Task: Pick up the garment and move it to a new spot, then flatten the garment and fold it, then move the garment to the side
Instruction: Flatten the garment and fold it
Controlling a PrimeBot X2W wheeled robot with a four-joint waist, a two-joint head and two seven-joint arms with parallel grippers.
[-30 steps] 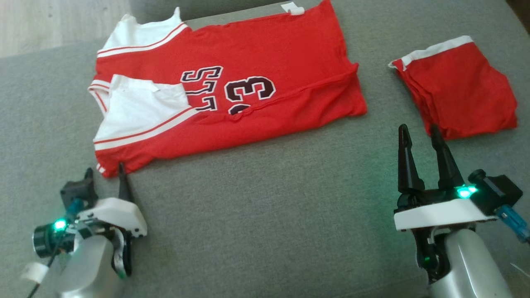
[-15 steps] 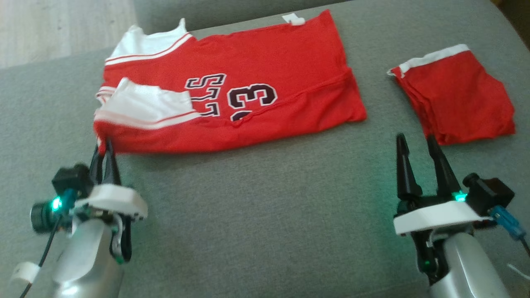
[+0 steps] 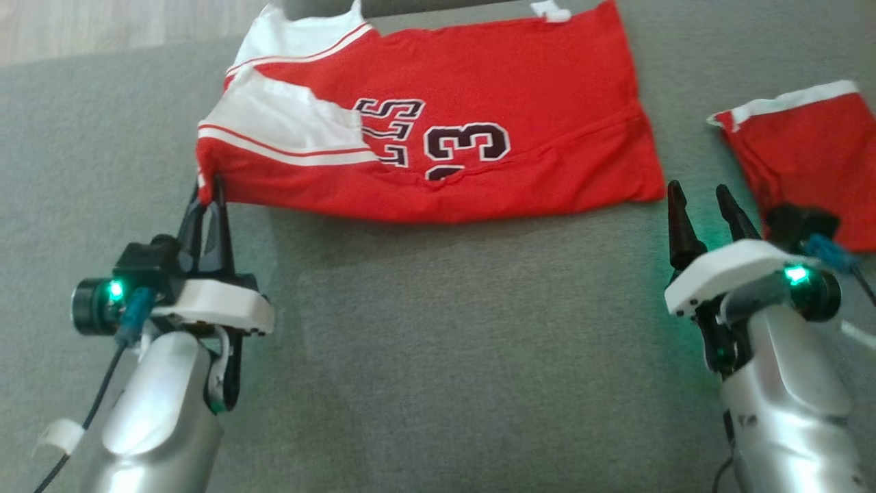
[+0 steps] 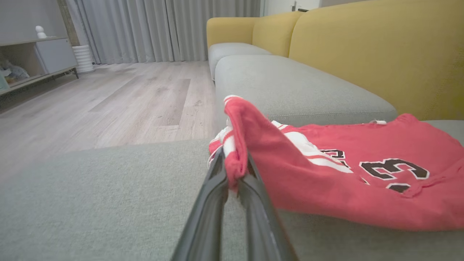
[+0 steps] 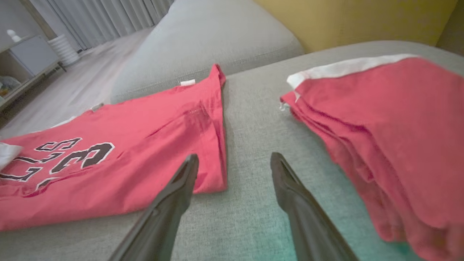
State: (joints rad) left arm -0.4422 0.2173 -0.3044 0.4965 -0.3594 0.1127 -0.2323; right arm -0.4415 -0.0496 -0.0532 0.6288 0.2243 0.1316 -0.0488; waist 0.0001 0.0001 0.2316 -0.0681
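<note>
**A:** Where is the red shirt?
**B:** It lies on the gray sofa seat. The left gripper pinches one corner tight, and that corner is up off the seat.
**A:** And the right gripper?
**B:** Its fingers are wide apart and hold nothing. It sits between the shirt and a folded red cloth.
**A:** What is behind?
**B:** A yellow sofa back.

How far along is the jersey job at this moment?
Done: the jersey lies spread on the cushion, near long edge folded over the number. In hand: left gripper shut on its lifted sleeve corner; right gripper open, near the hem. Left: finishing the fold, moving it aside.
</note>
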